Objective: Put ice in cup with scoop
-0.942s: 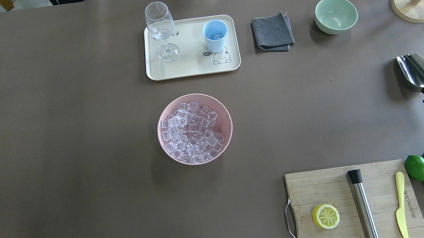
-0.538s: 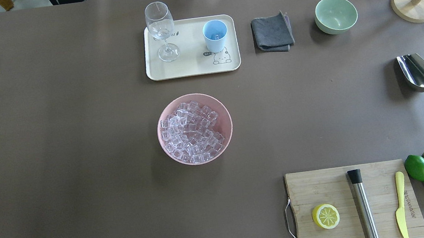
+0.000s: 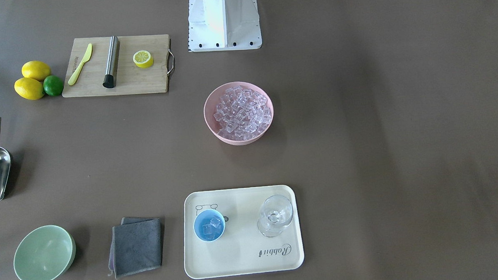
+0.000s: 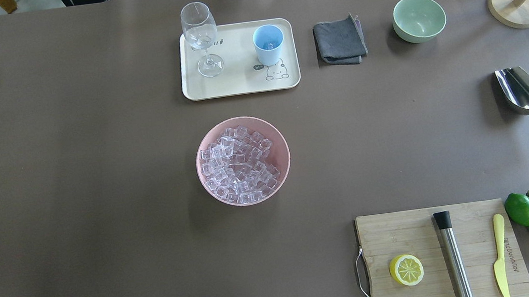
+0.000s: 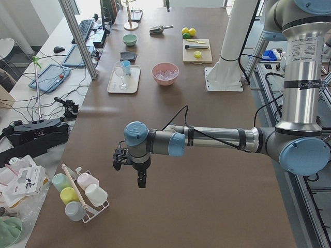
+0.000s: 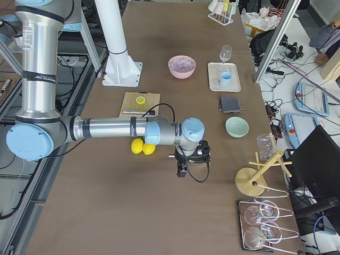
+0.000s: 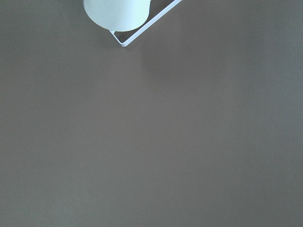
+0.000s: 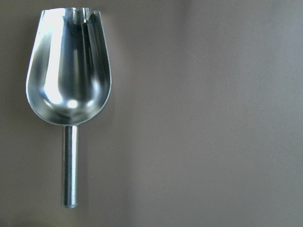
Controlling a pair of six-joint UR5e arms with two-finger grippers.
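The scoop (image 4: 522,91) lies flat on the bench (image 4: 98,189), far out on the robot's right. Its open trough points away from the robot and its rod handle points back toward it. It touches nothing and sits well apart from the cutting board (image 4: 406,232) and the green bowl (image 4: 419,18).

The ice (image 4: 238,164) is heaped in the pink bowl (image 4: 203,181) at mid-bench. A couple of cubes also lie in the blue cup (image 4: 268,44), which stands near the right edge of the tray (image 4: 236,84), apart from the stemmed glass (image 4: 199,30). A wide stretch of bench separates the bowl from the tray, and a wider one separates it from the scoop.

The right end effector (image 6: 183,169) hangs above the bench to the right of the scoop. The left end effector (image 5: 140,182) hangs near a white wire rack (image 5: 80,199) of cups at the left end. For both, how far they are open cannot be told.
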